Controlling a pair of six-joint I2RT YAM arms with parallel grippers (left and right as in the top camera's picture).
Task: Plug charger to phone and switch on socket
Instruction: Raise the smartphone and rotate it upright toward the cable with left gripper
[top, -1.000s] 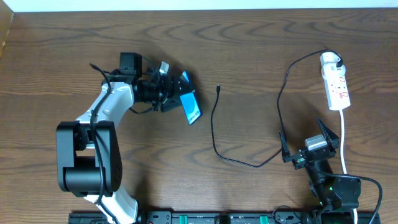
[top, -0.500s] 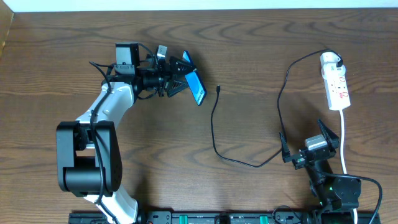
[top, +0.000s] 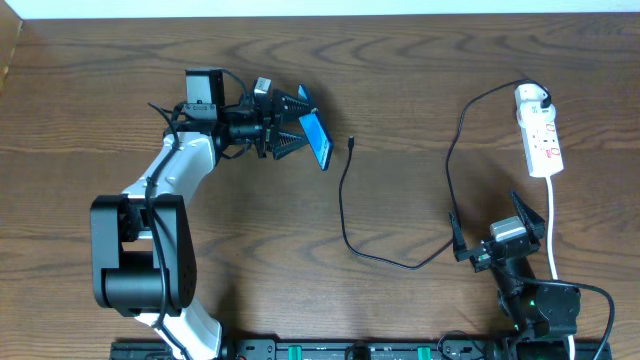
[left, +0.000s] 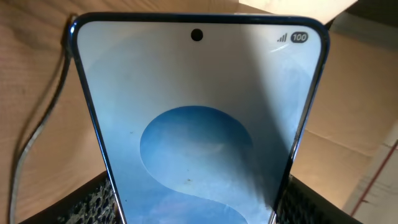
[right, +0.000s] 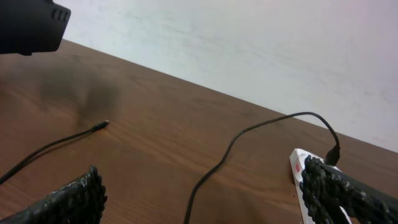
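Left pincer (top: 300, 125) pinches the phone (top: 318, 141), its lower end seemingly hidden; right pincer (top: 487, 215) spread.

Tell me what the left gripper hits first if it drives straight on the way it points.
Holding the phone, the left gripper would likely pass above the charger's connector tip, toward the power strip, though its height is unclear.

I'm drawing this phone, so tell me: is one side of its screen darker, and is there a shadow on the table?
Left wrist view: yes, a shadow band darkens the right part of the phone screen; the left is pale. Right wrist view: a soft dark shadow lies on the table at upper left. Overhead view: even light, no glare on the wood.
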